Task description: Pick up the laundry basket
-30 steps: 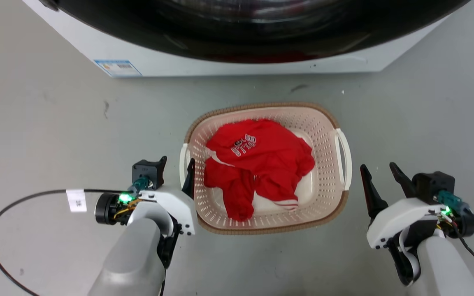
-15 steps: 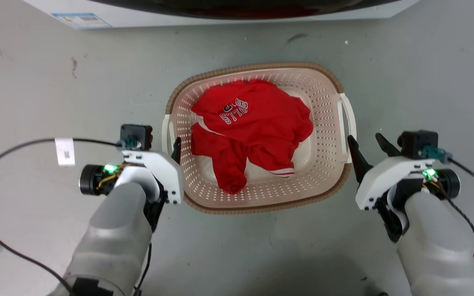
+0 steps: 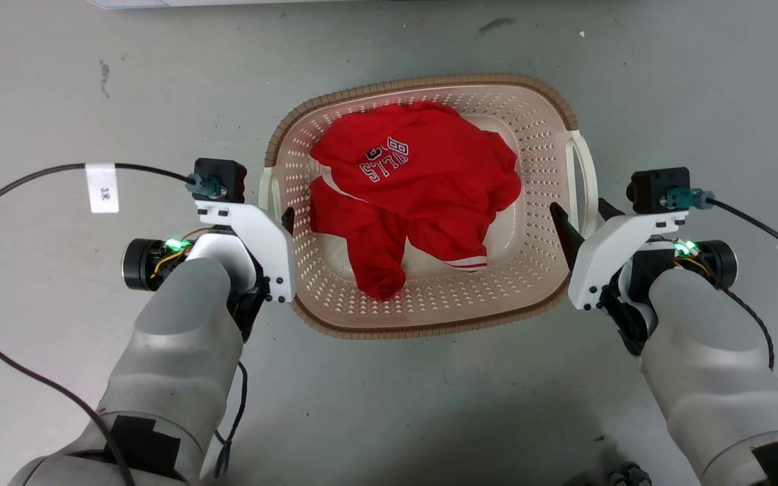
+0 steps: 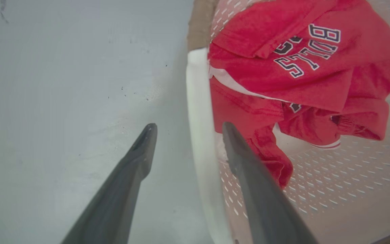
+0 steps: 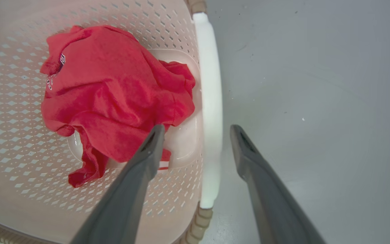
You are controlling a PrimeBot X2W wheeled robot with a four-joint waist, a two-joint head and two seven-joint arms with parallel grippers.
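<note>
Here the laundry basket (image 3: 429,304) sits on the grey floor (image 3: 92,81), in the middle of the head view between the two arms. A crumpled red shirt (image 3: 423,182) with white lettering lies inside it, covering most of the bottom.

The left gripper (image 4: 188,126) is at the basket's left side with its fingers spread apart. In the left wrist view the white left handle (image 4: 198,112) runs up between the two fingers: one finger is over bare floor outside the basket, the other over the inside, near the shirt. Whether either finger touches the handle cannot be told.

The right gripper (image 5: 197,127) is likewise open at the basket's right side. In the right wrist view the white right handle (image 5: 211,101) lies in the gap between its fingers, with one finger over the perforated inside wall and the other over the floor outside. Contact there is also unclear.

A black cable (image 3: 24,179) with a white tag loops across the floor to the left of the left arm.
</note>
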